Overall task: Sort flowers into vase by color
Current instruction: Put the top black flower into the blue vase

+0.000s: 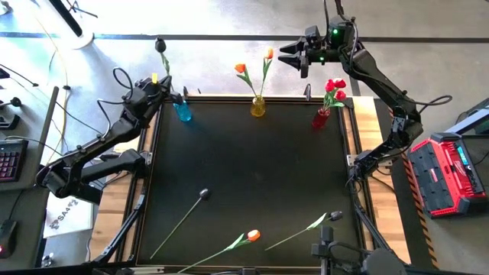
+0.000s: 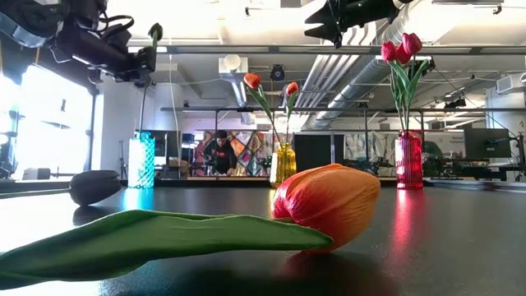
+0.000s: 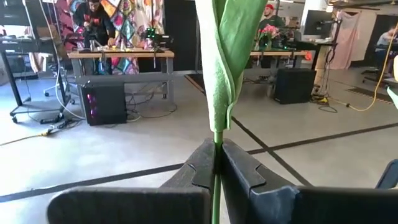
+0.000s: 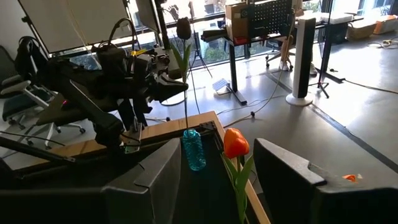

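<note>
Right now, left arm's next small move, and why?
Probably open the left pincer and back off: it is shut on the black tulip's stem, which already runs down into the blue vase. The right pincer waits open above the yellow vase.

Grey concrete floor with dark tape lines, wooden desks, exposed ceiling ducts, perhaps bright windows

- The worktop centre lies bare and open to passage.
- At 12 o'clock the blue vase, yellow vase and red vase line the far edge, with gaps between.
- From 5 to 7 o'clock, three loose flowers lie across the near strip.
</note>
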You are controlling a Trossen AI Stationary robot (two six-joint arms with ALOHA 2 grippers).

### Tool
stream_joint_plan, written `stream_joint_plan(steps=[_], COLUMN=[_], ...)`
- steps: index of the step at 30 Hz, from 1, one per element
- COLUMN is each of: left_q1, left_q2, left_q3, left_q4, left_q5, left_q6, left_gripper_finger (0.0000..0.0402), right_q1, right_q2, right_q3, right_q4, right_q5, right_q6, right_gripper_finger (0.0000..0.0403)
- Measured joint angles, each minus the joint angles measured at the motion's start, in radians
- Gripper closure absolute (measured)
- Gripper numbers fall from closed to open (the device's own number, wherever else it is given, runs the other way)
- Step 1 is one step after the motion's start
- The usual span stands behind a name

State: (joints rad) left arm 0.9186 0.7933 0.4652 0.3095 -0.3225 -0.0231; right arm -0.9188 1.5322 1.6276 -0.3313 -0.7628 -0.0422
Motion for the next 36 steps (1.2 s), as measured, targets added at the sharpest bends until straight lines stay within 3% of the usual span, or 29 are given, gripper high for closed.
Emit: stream_joint_plan(steps=[14, 24, 30, 36], left_q1=[0.0, -0.004, -0.004, -0.004], left_q2=[0.0, 0.0, 0.0, 0.0], left_q3=[0.0, 0.011, 0.128, 0.23], left_q4=[-0.036, -0.129, -0.329, -0.583], left_q5=[-0.006, 0.004, 0.051, 0.12], left_q6=[-0.043, -0.133, -0.135, -0.159], left_gripper_finger=[0.0356, 0.0255, 0.0207, 0.0191], right_q1=[0.0, 0.0, 0.0, 0.0], right_q2=[0.0, 0.0, 0.0, 0.0], right_q3=[0.0, 0.0, 0.0, 0.0], right_q4=[-0.024, -0.006, 0.002, 0.005], right_q5=[0.0, 0.0, 0.0, 0.0], right_q6=[0.024, 0.043, 0.043, 0.037], right_gripper_finger=[0.0213, 0.0213, 0.0213, 0.0213])
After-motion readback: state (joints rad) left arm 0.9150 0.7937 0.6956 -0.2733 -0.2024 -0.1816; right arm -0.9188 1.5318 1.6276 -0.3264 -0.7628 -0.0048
